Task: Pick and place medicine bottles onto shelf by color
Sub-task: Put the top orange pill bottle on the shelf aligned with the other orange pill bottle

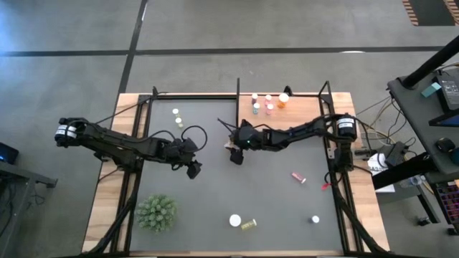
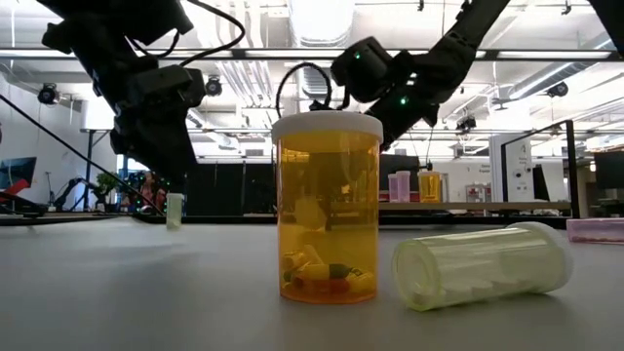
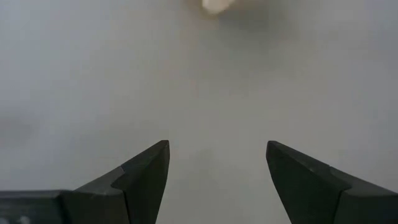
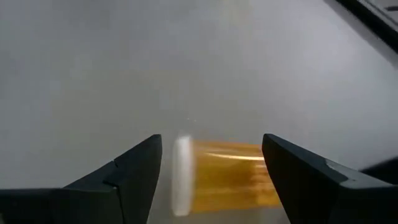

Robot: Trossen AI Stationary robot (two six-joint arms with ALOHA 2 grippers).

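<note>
My right gripper [image 4: 211, 163] [image 1: 235, 156] hovers open near the mat's middle. An orange medicine bottle [image 4: 230, 177] lies crosswise between its fingers. The bottle's white cap [image 4: 182, 177] stands a little apart from one finger, and its other end runs behind the other finger. My left gripper [image 3: 217, 163] [image 1: 193, 170] is open over bare mat, left of centre. The shelf [image 1: 305, 107] stands at the far right and carries five bottles [image 1: 269, 106]. Loose bottles include a lying pink one [image 1: 298, 177], an upright orange one [image 2: 327, 210] and a lying yellow-green one [image 2: 483, 265].
A spiky green plant [image 1: 156, 213] sits at the near left of the dark mat [image 1: 272, 201]. Two small bottles [image 1: 177, 117] stand at the far left, and a white one [image 1: 315, 219] at the near right. Black frame posts [image 1: 328, 93] rise along the table's edges.
</note>
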